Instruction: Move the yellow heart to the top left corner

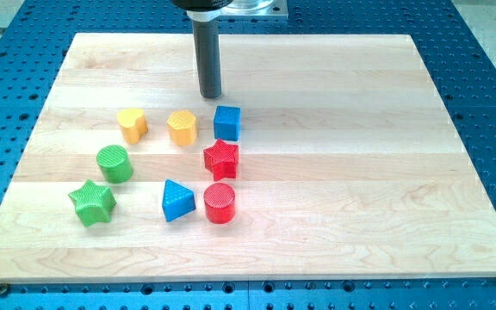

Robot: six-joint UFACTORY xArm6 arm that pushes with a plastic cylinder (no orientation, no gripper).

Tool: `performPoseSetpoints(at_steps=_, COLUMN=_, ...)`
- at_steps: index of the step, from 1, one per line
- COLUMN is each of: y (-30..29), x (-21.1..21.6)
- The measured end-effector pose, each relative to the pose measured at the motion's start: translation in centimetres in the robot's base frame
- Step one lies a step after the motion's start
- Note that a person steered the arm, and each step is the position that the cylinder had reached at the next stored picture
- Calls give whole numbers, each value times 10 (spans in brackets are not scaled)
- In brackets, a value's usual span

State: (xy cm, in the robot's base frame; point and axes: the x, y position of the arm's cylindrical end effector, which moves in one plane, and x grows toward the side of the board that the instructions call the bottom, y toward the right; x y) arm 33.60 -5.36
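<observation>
At the view's left of the block cluster sits the yellow heart (132,125), on the surface (334,198) left of centre, well short of the top left corner, so the task looks barely begun: nothing I'd count as done, the whole push up and leftward is left. Below it are the green cylinder (114,164) and green star (92,203). Just to its right, near but apart, is the yellow hexagon (182,127); lower down, the blue triangle (177,200). My tip (211,96) rests above the hexagon and blue cube (226,122), up and right of the heart, touching no block. Right of that are the red star (221,158) and red cylinder (220,203). The heart's lobes seem to face the view's top, point toward the bottom, long axis roughly top-to-bottom, though it's small and hard to be sure. No jaws on this rig, just a rod, so no spread or pinch to report.
</observation>
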Motion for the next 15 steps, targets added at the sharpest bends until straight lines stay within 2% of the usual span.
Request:
performPoseSetpoints(at_steps=1, y=11, x=7)
performPoseSetpoints(at_steps=2, y=-4, x=32)
performPoseSetpoints(at_steps=4, y=22, x=102)
performPoseSetpoints(at_steps=5, y=-13, x=113)
performPoseSetpoints(at_steps=6, y=-82, x=118)
performPoseSetpoints(at_steps=7, y=-85, x=105)
performPoseSetpoints(at_steps=8, y=-94, x=59)
performPoseSetpoints(at_steps=9, y=-135, x=27)
performPoseSetpoints(at_steps=10, y=-131, x=59)
performPoseSetpoints(at_steps=11, y=-158, x=91)
performPoseSetpoints(at_steps=12, y=-182, x=84)
performPoseSetpoints(at_steps=14, y=-184, x=77)
performPoseSetpoints(at_steps=15, y=-184, x=113)
